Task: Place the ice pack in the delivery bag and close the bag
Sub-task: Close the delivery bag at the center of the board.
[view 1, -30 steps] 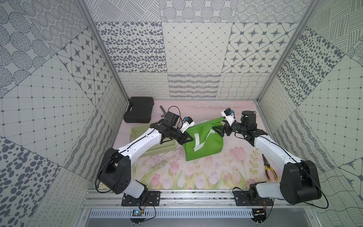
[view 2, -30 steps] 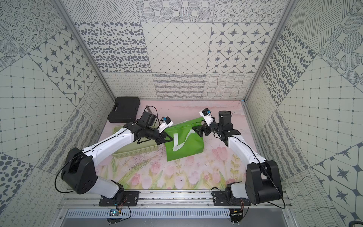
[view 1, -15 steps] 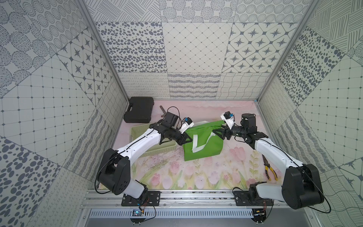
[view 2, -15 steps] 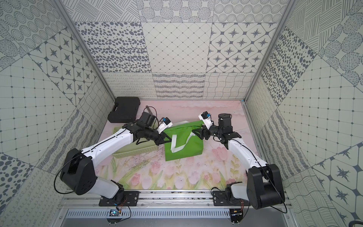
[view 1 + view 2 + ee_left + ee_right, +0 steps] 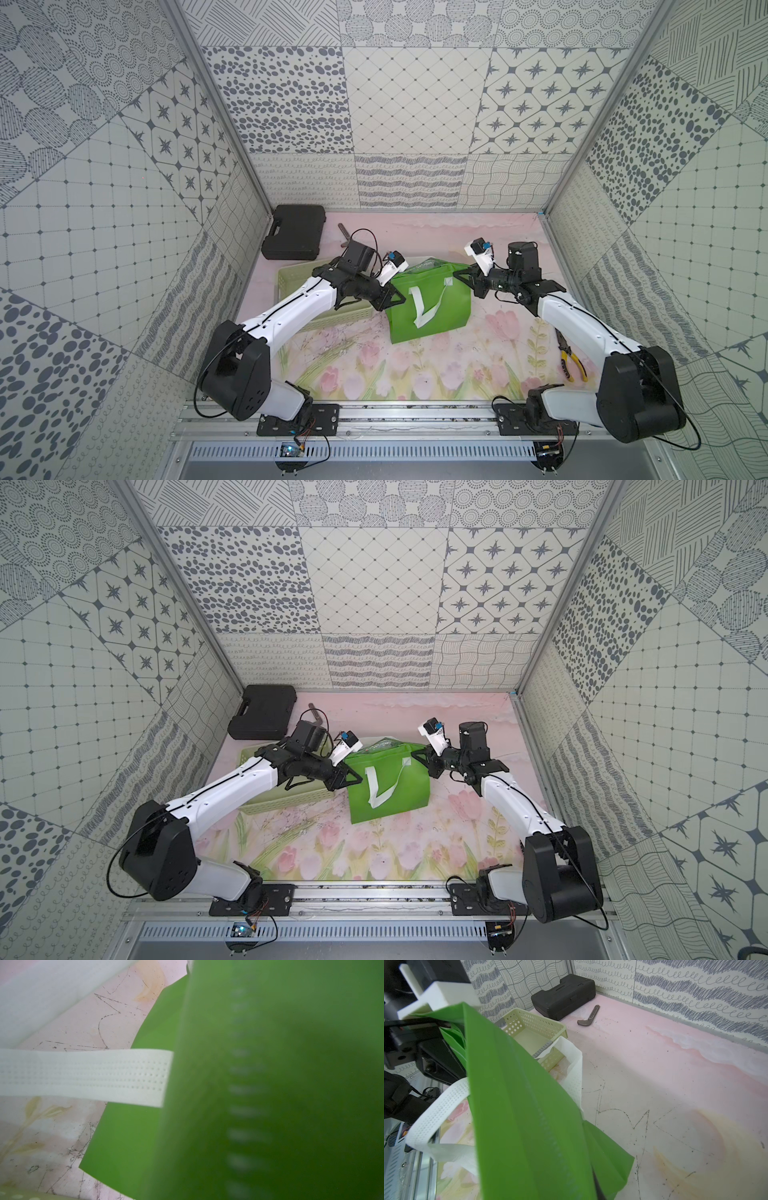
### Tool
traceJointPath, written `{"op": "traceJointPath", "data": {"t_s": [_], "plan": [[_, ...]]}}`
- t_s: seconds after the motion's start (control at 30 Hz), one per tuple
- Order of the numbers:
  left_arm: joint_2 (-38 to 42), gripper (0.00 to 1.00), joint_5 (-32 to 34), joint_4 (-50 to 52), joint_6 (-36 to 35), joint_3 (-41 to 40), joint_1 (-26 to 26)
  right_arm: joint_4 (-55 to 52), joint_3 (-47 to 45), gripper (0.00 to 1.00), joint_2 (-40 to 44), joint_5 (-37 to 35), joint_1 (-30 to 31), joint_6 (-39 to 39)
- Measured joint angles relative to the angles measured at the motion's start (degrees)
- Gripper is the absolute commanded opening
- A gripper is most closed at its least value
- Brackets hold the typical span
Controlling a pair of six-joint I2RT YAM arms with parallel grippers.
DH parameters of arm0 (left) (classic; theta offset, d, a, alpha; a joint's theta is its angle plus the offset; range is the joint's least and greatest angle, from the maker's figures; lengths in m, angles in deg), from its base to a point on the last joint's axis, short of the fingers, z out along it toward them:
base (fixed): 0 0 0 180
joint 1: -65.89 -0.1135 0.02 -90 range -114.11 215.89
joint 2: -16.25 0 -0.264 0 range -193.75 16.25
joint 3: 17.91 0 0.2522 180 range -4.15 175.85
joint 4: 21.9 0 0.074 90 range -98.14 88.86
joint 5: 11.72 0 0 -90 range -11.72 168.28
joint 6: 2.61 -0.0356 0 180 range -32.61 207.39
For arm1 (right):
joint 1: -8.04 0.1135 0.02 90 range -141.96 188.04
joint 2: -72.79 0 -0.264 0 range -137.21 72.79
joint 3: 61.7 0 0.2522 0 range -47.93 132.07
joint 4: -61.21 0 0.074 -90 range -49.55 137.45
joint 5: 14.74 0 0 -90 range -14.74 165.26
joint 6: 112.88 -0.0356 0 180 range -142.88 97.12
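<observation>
The delivery bag (image 5: 432,305) is a bright green tote with white strap handles (image 5: 83,1076), and it stands on the flowered mat in both top views. My left gripper (image 5: 387,301) is at the bag's left top corner, shut on the green fabric, which fills the left wrist view and hides the jaws. My right gripper (image 5: 463,277) is shut on the right top corner, and the bag's rim (image 5: 508,1076) stretches between the two grippers. A crinkly silvery patch (image 5: 430,262) shows at the bag's mouth. The ice pack itself is hidden.
A pale green lattice basket (image 5: 291,278) sits under my left forearm, just left of the bag. A black hard case (image 5: 293,237) and a grey metal tool (image 5: 344,232) lie at the back left. Yellow-handled pliers (image 5: 571,363) lie by the right wall.
My right gripper stayed at the bag's right top corner, shut on it. The left arm stayed at the bag's left corner, and the bag shifted slightly.
</observation>
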Motion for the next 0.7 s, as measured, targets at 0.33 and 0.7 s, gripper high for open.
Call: {"op": "traceJointPath", "data": {"t_s": [0.33,0.7], "plan": [[-0.04,0.01,1.25,-2.19,0.59,-0.2,0.0,0.07,-2.23,0.0,3.91,-2.21,-0.07,-0.57],[-1.44,0.0,0.37,-4.68,2.32,0.15,-0.28,0.81,-6.38,0.27,10.16,-4.2,-0.46,-3.17]]}}
